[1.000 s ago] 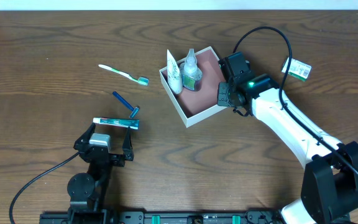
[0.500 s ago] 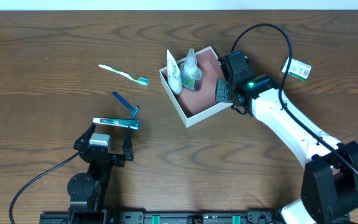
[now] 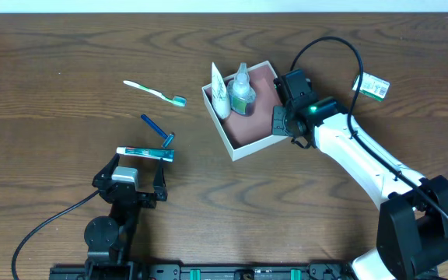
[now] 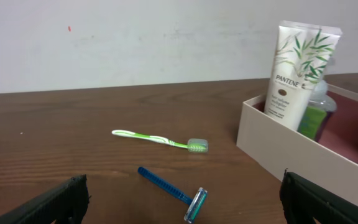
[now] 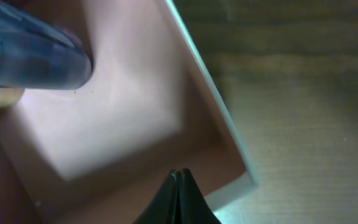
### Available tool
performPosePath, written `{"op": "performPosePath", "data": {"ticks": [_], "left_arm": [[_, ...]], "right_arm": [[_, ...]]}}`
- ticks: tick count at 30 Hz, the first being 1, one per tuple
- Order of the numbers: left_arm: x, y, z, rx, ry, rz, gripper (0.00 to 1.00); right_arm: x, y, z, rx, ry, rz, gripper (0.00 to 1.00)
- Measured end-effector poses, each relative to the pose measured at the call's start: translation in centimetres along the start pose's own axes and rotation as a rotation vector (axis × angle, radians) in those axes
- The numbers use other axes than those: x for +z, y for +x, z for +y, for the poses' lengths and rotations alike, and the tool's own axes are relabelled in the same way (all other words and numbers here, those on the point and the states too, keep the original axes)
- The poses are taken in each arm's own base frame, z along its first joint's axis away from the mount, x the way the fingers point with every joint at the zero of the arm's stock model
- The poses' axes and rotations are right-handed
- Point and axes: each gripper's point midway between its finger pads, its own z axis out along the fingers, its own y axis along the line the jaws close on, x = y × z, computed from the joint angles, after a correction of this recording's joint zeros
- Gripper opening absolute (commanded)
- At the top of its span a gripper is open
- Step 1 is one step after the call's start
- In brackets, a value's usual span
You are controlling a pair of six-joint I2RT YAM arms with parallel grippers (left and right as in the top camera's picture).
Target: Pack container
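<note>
my clenched right gripper (image 5: 178, 177) just nudged the box (image 3: 249, 148); toothbrush (image 3: 154, 92) and razor (image 3: 158, 130) left of it still need packing.

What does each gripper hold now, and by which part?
Left gripper: nothing. Right gripper, fingers together, sits at the white square container's wall; a grip cannot be told.

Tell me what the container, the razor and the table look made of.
Container: thin matte white walls with crisp edges, likely cardboard. Razor: smooth blue handle, probably plastic. Table: dark brown grain lines, wood or wood-look laminate; can't tell which.
</note>
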Motion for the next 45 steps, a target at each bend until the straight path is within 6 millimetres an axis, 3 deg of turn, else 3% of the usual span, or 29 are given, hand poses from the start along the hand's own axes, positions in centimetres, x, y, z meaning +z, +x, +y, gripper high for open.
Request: {"op": "performPosePath", "data": {"ticks": [6,16,28,38,45], "left_arm": [[0.0,0.0,0.0,0.0,0.0,0.0,0.98],[0.0,0.0,0.0,0.0,0.0,0.0,0.98],[0.0,0.0,0.0,0.0,0.0,0.0,0.98],[0.0,0.0,0.0,0.0,0.0,0.0,0.98],[0.0,0.0,0.0,0.0,0.0,0.0,0.98]], "right_arm": [[-0.1,1.6,0.0,-0.002,0.023,0.049,0.01],[-0.7,3.8,3.6,-0.05,-0.017,0.058,0.01],[-1.0,4.6,4.7,-0.06,-0.034,0.066,0.01],[-1.5,6.2,6.9,-0.107,-0.07,0.081,0.01],[-1.5,6.3,7.1,-0.101,-0.073,0.082,0.01]]}}
